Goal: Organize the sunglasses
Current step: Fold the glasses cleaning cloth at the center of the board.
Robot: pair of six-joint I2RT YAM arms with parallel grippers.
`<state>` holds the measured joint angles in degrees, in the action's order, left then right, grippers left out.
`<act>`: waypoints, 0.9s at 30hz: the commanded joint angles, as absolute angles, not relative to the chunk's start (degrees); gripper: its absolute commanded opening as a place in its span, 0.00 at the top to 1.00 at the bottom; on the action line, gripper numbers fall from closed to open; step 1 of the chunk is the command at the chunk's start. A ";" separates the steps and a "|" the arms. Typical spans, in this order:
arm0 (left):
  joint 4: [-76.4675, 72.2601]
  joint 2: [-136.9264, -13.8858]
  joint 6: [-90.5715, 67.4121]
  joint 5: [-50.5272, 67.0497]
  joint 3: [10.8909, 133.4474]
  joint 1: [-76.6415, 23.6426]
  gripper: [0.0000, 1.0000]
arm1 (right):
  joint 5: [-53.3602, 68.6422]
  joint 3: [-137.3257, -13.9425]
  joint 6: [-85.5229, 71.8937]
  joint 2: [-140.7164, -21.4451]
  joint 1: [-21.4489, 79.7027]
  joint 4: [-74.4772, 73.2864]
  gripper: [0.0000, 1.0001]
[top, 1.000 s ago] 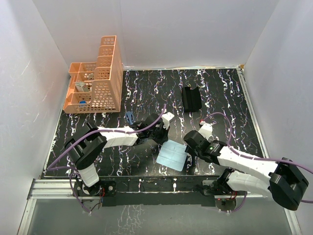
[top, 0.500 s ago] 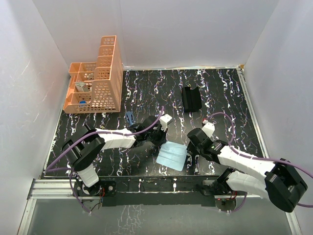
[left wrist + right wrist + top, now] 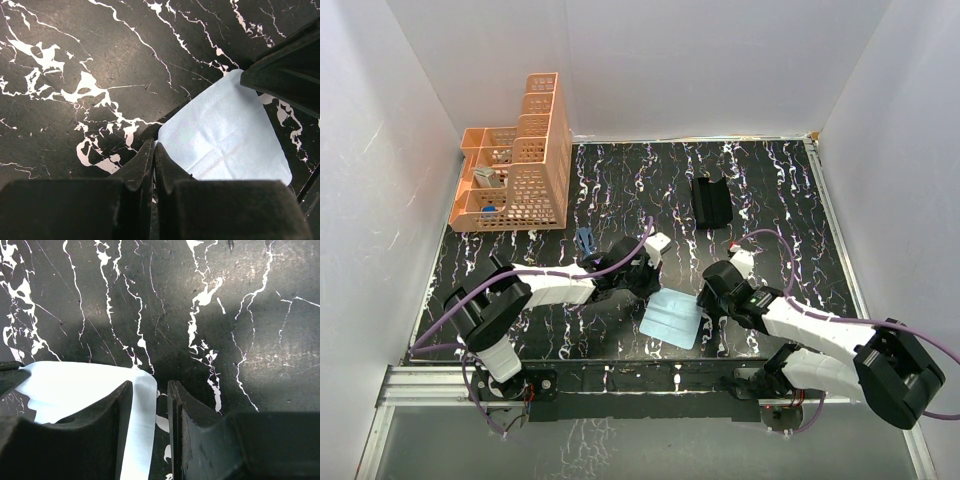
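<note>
Small folded dark blue sunglasses (image 3: 585,240), lying flat on the black marbled tabletop (image 3: 770,190), near the orange organizer (image 3: 518,170)

Desk (image 3: 620,185): black, white-veined. Orange perforated organiser (image 3: 525,165) at 10 o'clock, small items in its compartments. Black oblong case (image 3: 711,200) at 1 o'clock. Light blue cloth (image 3: 670,322) flat on the desk at 6 o'clock, well apart from the case.

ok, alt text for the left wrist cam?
The left gripper, shut, points its tips at the near corner of a light blue cloth lying flat on the black marbled table. The right gripper meets the cloth's far corner, upper right.
</note>
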<state>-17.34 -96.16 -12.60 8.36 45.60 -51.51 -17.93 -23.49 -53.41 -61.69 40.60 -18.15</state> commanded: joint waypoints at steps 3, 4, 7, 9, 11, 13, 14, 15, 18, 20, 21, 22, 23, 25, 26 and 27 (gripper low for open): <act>-18.01 -92.36 -12.22 9.23 45.09 -51.55 1.00 | -17.29 -22.30 -52.94 -62.73 40.34 -13.54 0.67; -17.95 -92.38 -12.28 9.23 45.15 -51.54 1.00 | -17.17 -22.06 -52.97 -62.79 40.34 -13.27 0.67; -17.86 -92.83 -12.39 9.64 45.28 -51.58 1.00 | -16.70 -21.68 -53.10 -63.22 40.34 -12.68 0.67; -17.69 -93.11 -12.46 9.74 45.52 -51.53 1.00 | -16.34 -21.58 -53.20 -63.38 40.32 -12.57 0.68; -17.67 -93.25 -12.40 9.76 45.64 -51.54 1.00 | -16.02 -21.49 -53.26 -63.30 40.34 -12.32 0.70; -17.65 -93.34 -12.39 9.67 45.70 -51.56 1.00 | -15.85 -21.40 -53.34 -62.95 40.34 -12.15 0.71; -17.62 -93.34 -12.39 9.67 45.70 -51.56 1.00 | -15.68 -21.30 -53.35 -62.93 40.34 -12.09 0.72; -17.52 -93.43 -12.39 9.67 45.78 -51.57 1.00 | -15.51 -21.23 -53.38 -62.90 40.32 -11.93 0.74; -17.47 -93.53 -12.39 9.74 45.87 -51.56 1.00 | -15.04 -21.03 -53.60 -63.29 40.34 -11.58 0.77; -17.42 -93.68 -12.39 9.83 45.77 -51.64 1.00 | -14.95 -20.79 -53.59 -63.45 40.34 -11.54 0.78; -17.41 -93.79 -12.39 9.84 45.72 -51.62 1.00 | -14.99 -20.70 -53.57 -63.45 40.34 -11.52 0.79; -17.39 -93.78 -12.46 9.84 45.78 -51.63 1.00 | -15.30 -20.73 -53.61 -63.35 40.34 -11.57 0.79; -17.40 -93.85 -12.41 9.84 45.66 -51.60 1.00 | -15.58 -20.74 -53.50 -63.37 40.34 -11.74 0.79; -17.53 -93.79 -12.47 9.93 45.70 -51.59 1.00 | -15.80 -20.81 -53.24 -63.27 40.32 -11.76 0.78; -17.57 -93.87 -12.52 9.93 45.64 -51.59 1.00 | -15.96 -20.89 -53.22 -63.26 40.34 -11.89 0.79; -17.51 -93.87 -12.49 9.93 45.74 -51.70 1.00 | -15.99 -21.04 -53.14 -63.34 40.34 -12.05 0.79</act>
<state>-17.56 -95.26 -12.60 8.97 45.60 -51.51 -15.90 -21.82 -53.41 -62.96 40.42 -11.70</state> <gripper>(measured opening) 0.008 0.216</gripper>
